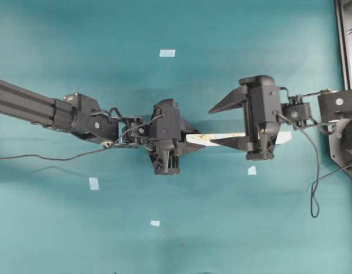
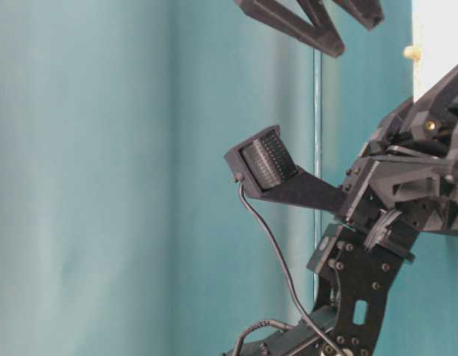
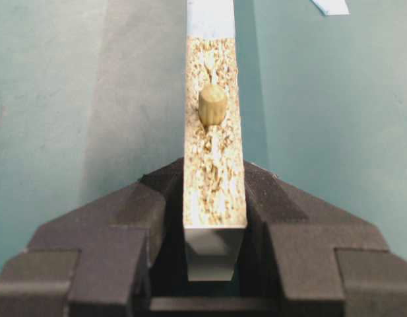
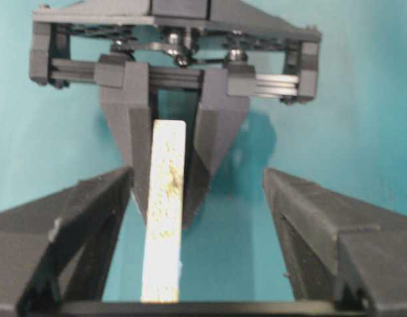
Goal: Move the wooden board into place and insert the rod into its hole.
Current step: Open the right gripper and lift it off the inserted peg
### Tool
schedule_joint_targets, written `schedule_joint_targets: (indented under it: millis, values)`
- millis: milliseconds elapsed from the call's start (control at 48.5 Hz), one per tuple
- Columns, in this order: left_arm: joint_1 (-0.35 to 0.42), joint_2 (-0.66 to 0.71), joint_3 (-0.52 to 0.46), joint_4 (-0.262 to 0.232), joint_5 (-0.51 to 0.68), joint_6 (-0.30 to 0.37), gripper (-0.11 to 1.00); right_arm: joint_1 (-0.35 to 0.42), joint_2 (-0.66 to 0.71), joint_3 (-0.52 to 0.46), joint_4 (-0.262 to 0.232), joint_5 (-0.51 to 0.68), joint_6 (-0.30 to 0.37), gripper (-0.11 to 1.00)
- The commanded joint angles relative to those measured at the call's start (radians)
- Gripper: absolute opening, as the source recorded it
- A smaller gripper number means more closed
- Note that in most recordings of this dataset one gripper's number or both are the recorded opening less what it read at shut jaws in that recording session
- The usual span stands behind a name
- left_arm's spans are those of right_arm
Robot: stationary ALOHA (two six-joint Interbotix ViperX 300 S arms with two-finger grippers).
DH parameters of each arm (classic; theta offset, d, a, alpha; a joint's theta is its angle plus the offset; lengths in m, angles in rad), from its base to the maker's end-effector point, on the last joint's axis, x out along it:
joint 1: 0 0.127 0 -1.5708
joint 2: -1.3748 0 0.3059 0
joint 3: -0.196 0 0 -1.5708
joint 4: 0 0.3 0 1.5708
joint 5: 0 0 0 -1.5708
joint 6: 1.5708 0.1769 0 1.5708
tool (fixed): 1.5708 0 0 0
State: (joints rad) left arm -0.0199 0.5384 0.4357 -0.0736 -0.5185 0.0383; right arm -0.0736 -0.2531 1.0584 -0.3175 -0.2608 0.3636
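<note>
The wooden board (image 3: 214, 172) stands on its long edge, speckled tan edge up, and my left gripper (image 3: 214, 181) is shut on its near end. The rod (image 3: 212, 104), a short cream peg, stands upright in a hole in that top edge, just short of the light-blue tape mark (image 3: 211, 16). In the overhead view the board (image 1: 221, 137) runs to the right from the left gripper (image 1: 184, 145). My right gripper (image 4: 196, 173) is open wide, its fingers (image 4: 78, 224) apart on either side of the board (image 4: 165, 218) without touching it. The rod (image 2: 412, 53) juts from the board's edge.
Small pale-blue tape squares lie on the teal table: one at the back (image 1: 167, 53), one front left (image 1: 94, 183), one at the front (image 1: 155, 223), one beside the right gripper (image 1: 251, 170). A dark frame (image 1: 342, 57) borders the table's right edge. Cables (image 1: 312, 188) trail from both arms.
</note>
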Motion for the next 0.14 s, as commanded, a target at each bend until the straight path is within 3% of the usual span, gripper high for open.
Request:
schedule_joint_targets:
  millis: [0,124]
  values:
    - [-0.002,-0.011,-0.002,0.003,0.005,0.0,0.21,0.002,-0.029,-0.003,0.0,0.008,0.003,0.86]
    - [0.0,-0.014,-0.002,0.003,0.005,0.002,0.21,0.002,-0.029,0.005,-0.002,0.011,0.003,0.86]
